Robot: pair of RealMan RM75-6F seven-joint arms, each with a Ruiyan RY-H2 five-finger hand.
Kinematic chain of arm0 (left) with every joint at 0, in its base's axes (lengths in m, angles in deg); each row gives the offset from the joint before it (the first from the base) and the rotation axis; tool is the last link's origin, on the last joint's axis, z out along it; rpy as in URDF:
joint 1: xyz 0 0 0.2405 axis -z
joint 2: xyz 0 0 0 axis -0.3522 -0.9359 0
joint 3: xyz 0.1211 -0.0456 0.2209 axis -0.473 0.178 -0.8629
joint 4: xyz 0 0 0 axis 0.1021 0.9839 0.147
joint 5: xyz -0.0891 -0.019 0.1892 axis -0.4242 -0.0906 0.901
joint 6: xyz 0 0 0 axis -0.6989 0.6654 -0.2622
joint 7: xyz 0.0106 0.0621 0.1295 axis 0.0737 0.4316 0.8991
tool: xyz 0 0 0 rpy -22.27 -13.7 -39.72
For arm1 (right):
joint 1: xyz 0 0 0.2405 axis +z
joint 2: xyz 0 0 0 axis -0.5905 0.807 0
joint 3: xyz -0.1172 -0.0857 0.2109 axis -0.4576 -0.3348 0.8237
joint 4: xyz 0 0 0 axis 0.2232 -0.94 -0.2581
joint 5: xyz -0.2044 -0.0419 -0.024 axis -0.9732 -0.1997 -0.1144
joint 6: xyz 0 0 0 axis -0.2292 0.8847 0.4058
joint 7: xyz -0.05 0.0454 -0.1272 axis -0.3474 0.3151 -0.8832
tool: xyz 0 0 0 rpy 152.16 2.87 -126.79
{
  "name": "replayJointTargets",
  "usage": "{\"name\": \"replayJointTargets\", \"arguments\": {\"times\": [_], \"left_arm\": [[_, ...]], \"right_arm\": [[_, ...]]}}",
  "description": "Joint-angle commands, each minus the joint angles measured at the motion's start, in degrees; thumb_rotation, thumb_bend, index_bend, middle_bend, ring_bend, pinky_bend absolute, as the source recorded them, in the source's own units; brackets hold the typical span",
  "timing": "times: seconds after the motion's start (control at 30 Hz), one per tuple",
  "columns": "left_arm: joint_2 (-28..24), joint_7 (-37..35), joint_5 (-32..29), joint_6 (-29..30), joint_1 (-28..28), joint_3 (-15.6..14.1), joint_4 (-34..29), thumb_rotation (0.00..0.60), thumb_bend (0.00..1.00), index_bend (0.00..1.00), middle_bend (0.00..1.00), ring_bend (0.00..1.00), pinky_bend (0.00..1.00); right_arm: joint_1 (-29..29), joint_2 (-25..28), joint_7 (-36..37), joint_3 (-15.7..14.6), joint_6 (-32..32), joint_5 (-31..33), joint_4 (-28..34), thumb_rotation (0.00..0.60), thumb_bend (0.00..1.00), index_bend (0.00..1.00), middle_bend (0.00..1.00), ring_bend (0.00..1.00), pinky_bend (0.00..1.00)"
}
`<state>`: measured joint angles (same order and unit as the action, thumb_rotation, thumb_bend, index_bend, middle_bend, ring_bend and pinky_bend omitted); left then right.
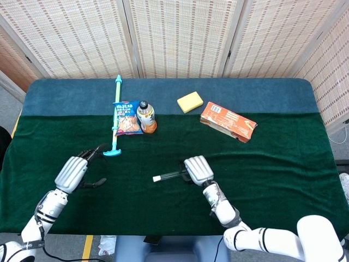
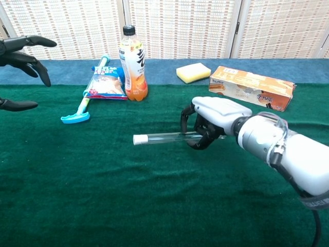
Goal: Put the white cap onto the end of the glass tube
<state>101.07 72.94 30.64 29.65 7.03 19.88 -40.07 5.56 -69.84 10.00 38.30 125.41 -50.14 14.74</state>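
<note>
My right hand [image 1: 197, 170] [image 2: 212, 121] grips one end of the glass tube [image 1: 170, 176] [image 2: 164, 137], which lies nearly level and points left just above the green cloth. The white cap [image 1: 156, 178] [image 2: 138, 139] sits on the tube's free left end. My left hand [image 1: 73, 171] [image 2: 19, 51] is off to the left with its fingers spread apart and nothing in it, well away from the tube.
A teal T-handled tool [image 1: 115, 117] [image 2: 85, 103], a snack packet [image 1: 126, 117] [image 2: 105, 82] and an orange drink bottle [image 1: 145, 117] [image 2: 132, 64] stand at the back left. A yellow sponge [image 1: 190, 102] [image 2: 193, 72] and an orange carton [image 1: 228, 121] [image 2: 252, 87] lie at the back right.
</note>
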Motion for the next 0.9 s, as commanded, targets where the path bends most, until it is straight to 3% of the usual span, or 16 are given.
{"name": "replayJointTargets", "arguments": {"times": [0.03, 0.23, 0.4, 0.6, 0.77, 0.83, 0.9], "left_arm": [[0.08, -0.09, 0.02, 0.08, -0.28, -0.15, 0.29, 0.6, 0.28, 0.02, 0.42, 0.23, 0.26], [0.24, -0.3, 0.1, 0.59, -0.99, -0.21, 0.98, 0.6, 0.28, 0.0, 0.41, 0.23, 0.23], [0.23, -0.93, -0.29, 0.89, -1.68, -0.25, 1.52, 0.6, 0.28, 0.0, 0.41, 0.22, 0.23], [-0.54, 0.61, -2.67, 1.89, -3.66, -0.12, 3.62, 0.6, 0.28, 0.03, 0.41, 0.23, 0.23], [-1.25, 3.43, -6.9, 3.79, -6.57, 0.58, 5.94, 0.6, 0.28, 0.09, 0.41, 0.24, 0.23], [-1.37, 5.88, -8.35, 5.07, -7.93, 0.74, 7.07, 0.6, 0.29, 0.12, 0.41, 0.25, 0.23], [-1.79, 7.37, -9.53, 6.04, -9.26, 0.75, 7.64, 0.6, 0.29, 0.14, 0.41, 0.25, 0.22]], "right_arm": [[0.22, -0.94, -0.9, -0.42, 0.17, 0.68, -1.07, 0.6, 0.61, 0.49, 0.92, 1.0, 1.0], [-0.06, -1.13, -1.46, -0.78, 0.17, 1.08, -1.38, 0.6, 0.6, 0.33, 0.92, 1.0, 1.0], [-0.65, -0.27, -1.05, -0.96, 0.98, 0.25, -0.15, 0.6, 0.6, 0.25, 0.92, 1.0, 1.0], [-3.94, 7.11, 1.41, -1.65, 6.76, -5.69, 6.95, 0.6, 0.6, 0.24, 0.9, 1.0, 1.0], [-9.26, 18.33, 3.25, -3.57, 13.08, -10.26, 15.34, 0.6, 0.6, 0.28, 0.72, 0.94, 0.97], [-11.86, 22.91, 5.11, -4.74, 15.81, -12.48, 17.9, 0.6, 0.6, 0.29, 0.61, 0.83, 0.86], [-14.5, 27.3, 8.06, -6.35, 17.85, -14.73, 19.74, 0.6, 0.6, 0.29, 0.48, 0.67, 0.68]]}}
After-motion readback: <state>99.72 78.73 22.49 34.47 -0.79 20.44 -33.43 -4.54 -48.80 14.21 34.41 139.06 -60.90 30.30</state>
